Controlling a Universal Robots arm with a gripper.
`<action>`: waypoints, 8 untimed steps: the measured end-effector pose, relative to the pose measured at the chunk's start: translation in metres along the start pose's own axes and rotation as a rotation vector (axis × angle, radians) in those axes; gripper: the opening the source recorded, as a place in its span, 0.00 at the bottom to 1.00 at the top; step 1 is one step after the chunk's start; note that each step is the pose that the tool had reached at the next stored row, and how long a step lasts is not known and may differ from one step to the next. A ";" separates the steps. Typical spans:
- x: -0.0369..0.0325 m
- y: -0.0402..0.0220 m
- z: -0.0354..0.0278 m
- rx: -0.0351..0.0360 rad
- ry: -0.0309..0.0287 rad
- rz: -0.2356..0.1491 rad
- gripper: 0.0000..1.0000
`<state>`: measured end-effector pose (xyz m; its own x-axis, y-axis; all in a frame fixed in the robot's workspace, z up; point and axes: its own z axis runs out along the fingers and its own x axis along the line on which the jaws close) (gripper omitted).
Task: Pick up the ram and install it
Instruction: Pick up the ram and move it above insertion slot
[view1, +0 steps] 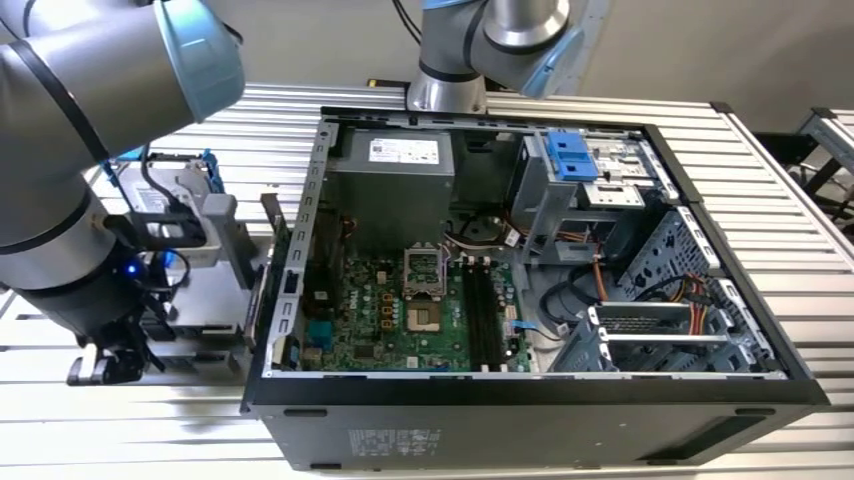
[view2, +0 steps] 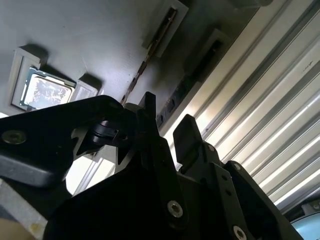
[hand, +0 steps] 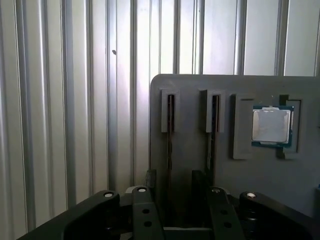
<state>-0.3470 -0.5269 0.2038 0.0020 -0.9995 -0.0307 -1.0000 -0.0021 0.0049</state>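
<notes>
Gripper sits nearest the lens in both wrist views: jaws apart, holding nothing. Calling my jaw-opening line 9–3, the ram runs 12–6, straight between my fingers. It stands on edge in the grey tray, in the slot farther from the processor. By my reading, neither finger touches it. In the exterior view the open case lies at 3 o'clock from my gripper, well apart.
</notes>
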 end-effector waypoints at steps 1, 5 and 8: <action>0.0000 0.0000 0.0006 0.0000 0.0001 0.000 1.00; 0.0001 0.0000 0.0031 -0.0001 0.0001 -0.001 1.00; 0.0002 0.0000 0.0052 0.0000 0.0000 -0.001 1.00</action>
<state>-0.3469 -0.5269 0.1985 0.0030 -0.9995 -0.0308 -1.0000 -0.0031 0.0049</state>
